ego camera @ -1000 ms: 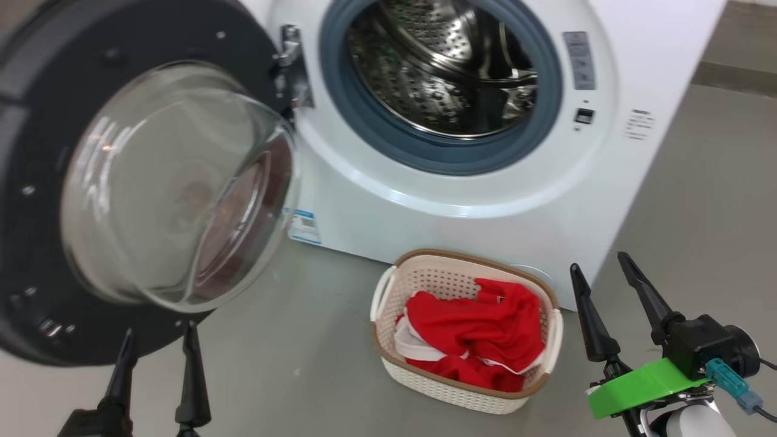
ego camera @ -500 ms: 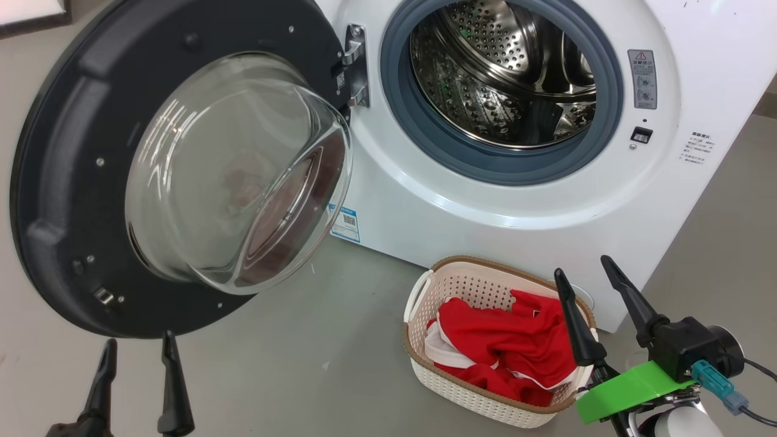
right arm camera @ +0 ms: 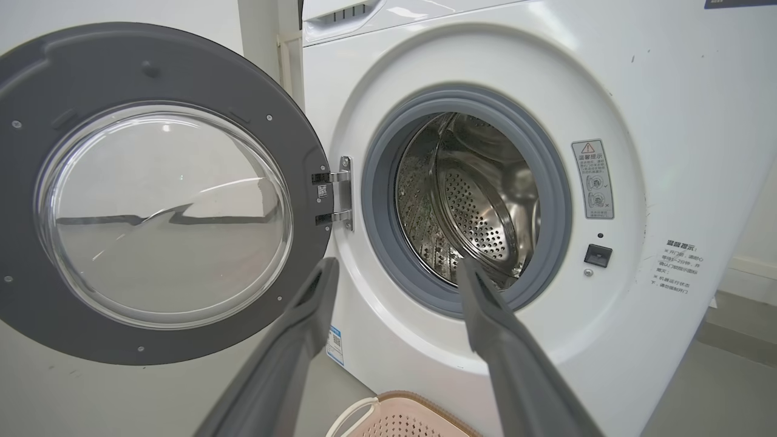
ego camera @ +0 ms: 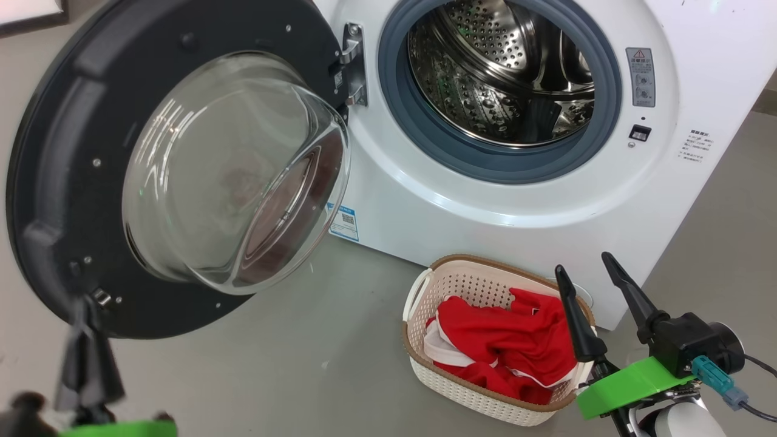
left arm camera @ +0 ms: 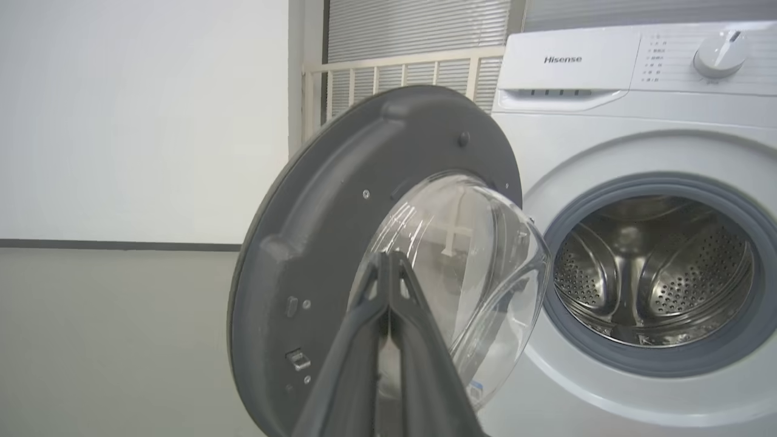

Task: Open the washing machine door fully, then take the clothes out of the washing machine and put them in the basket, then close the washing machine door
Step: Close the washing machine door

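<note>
"What changes at the jaws?"

"The left gripper (left arm camera: pixel 388 261) now has its fingers pressed together, empty, and has risen near seven o'clock on the round, black-framed glass washing machine door (ego camera: pixel 61 152). The right gripper (ego camera: pixel 583 264) gapes, empty."

"Counts?"

"One white front-loading washing machine (ego camera: pixel 485 206), its steel drum (ego camera: pixel 485 73) bare. At its five o'clock is one cream perforated plastic basket (ego camera: pixel 479 394) holding the red fabric clothes (ego camera: pixel 516 346); their number is unclear. Closing the door looks next."

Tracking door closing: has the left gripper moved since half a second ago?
Yes. The left gripper rose leftward; it now overlaps the lower rim of the washing machine door.

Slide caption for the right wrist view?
Right gripper, fingers open, faces the steel drum beside the wide-open washing machine door.
</note>
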### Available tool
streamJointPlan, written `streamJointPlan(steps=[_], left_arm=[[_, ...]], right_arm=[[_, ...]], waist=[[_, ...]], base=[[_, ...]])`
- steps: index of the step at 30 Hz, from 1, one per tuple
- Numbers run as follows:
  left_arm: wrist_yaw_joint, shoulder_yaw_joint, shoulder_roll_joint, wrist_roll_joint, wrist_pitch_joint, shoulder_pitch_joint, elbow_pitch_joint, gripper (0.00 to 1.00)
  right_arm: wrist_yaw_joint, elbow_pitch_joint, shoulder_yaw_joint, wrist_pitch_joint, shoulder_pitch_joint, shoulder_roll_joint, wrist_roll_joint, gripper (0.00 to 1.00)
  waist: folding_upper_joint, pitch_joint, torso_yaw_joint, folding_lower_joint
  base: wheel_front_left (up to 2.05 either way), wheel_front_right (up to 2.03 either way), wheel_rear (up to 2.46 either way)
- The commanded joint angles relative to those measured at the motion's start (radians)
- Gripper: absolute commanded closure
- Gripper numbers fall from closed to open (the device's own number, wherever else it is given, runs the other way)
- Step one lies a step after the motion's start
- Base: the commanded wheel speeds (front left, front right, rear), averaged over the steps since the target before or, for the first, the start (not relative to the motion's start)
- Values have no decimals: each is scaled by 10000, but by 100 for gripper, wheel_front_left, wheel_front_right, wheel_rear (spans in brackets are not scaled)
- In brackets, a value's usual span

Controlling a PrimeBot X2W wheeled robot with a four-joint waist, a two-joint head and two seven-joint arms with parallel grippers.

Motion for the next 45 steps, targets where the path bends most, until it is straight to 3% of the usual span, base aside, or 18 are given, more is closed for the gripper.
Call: streamJointPlan(steps=[1, 8, 17, 22, 29, 32, 38, 45], left_arm=[[-85, 591, 195, -183, -172, -890, -434, 100], [-610, 1504, 412, -1290, -371, -2942, 2, 100], [-805, 2540, 1493, -2172, -199, -6140, 3258, 100], [-1054, 2931, 1848, -3364, 1045, -7813, 5754, 100], [-623, 3654, 2370, -4664, 3081, -9239, 8184, 100], [-651, 3961, 2463, -5369, 4250, -9526, 9007, 100], [-899, 4452, 2544, -6361, 5737, -9591, 9902, 100], [-1522, 4756, 2573, -7156, 7038, -9397, 10376, 100]], right_arm=[[48, -218, 168, -65, -386, -75, -100, 0], [48, -109, 214, -65, -450, -75, -268, 0], [48, -55, 176, -65, -425, -75, -403, 0], [48, -12, 239, -65, -440, -77, -470, 0], [48, 27, 328, -65, -482, -153, -467, 0], [48, 55, 344, -65, -462, -178, -443, 0], [48, 38, 379, -65, -394, -165, -424, 0], [48, -13, 336, -65, -377, -222, -423, 0]], waist=[[0, 42, -1, 0], [0, 118, -67, 0], [0, 56, -236, 0], [0, 103, -421, 0], [0, 202, -679, 0], [0, 191, -764, 0], [0, 150, -882, 0], [0, 263, -937, 0]], base=[[0, 0, 0], [0, 0, 0], [0, 0, 0], [0, 0, 0], [0, 0, 0], [0, 0, 0], [0, 0, 0], [0, 0, 0]])
